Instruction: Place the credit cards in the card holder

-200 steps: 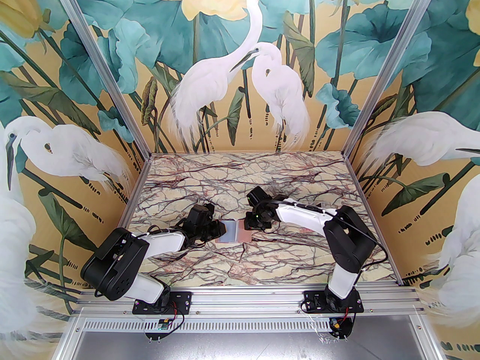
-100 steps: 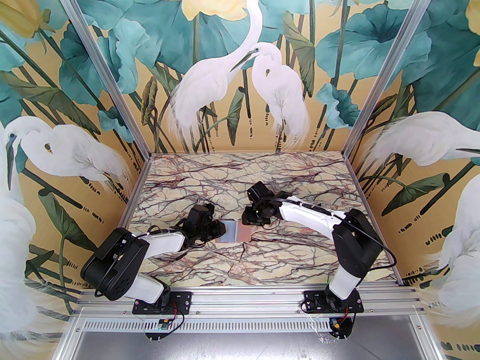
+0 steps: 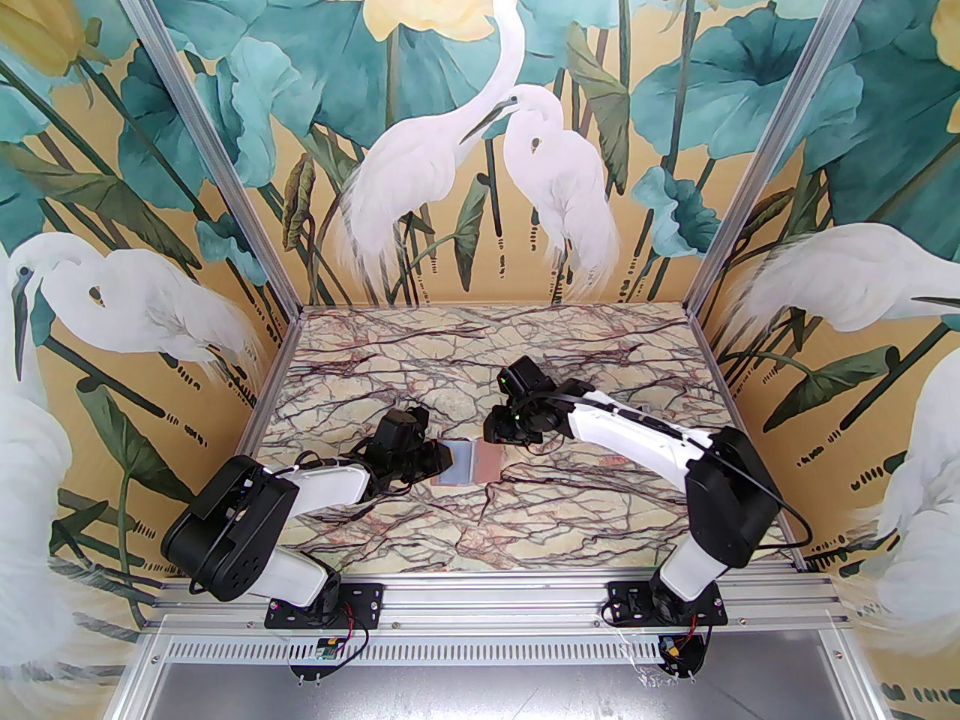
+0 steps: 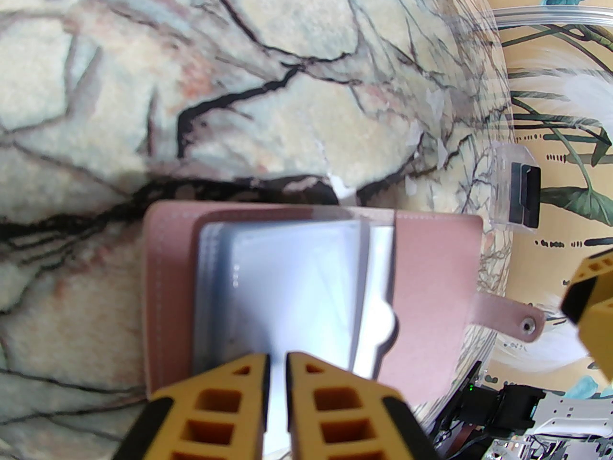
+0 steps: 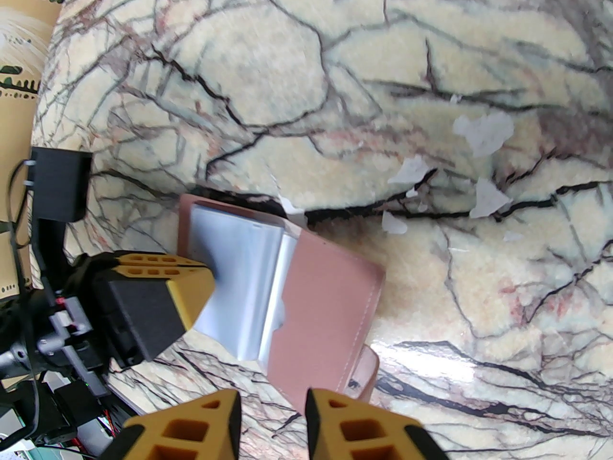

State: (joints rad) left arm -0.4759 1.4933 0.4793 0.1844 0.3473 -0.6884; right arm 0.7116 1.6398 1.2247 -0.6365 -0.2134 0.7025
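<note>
Pink leather card holder point(image 5: 330, 295) lies open on the marble table point(image 5: 383, 89), between both arms. Left gripper point(image 4: 278, 360) pinches a pale sheet point(image 4: 287, 281) at its near edge, card or sleeve I cannot tell, probably steadying it. Right gripper point(image 5: 273, 400) hovers narrowly parted and empty over the tab point(image 5: 366, 367).

Seen from above, the left arm point(image 3: 322, 481) lies low, reaching from 7 o'clock toward the centre. The left gripper point(image 4: 278, 358) points to 3 o'clock, pinched nearly closed on a pale sheet point(image 4: 297, 281). The right arm point(image 3: 637, 439) arches in from 5 o'clock, and the right gripper point(image 5: 273, 398) (jaws slightly parted, nothing between them) aims at 8 o'clock.
</note>
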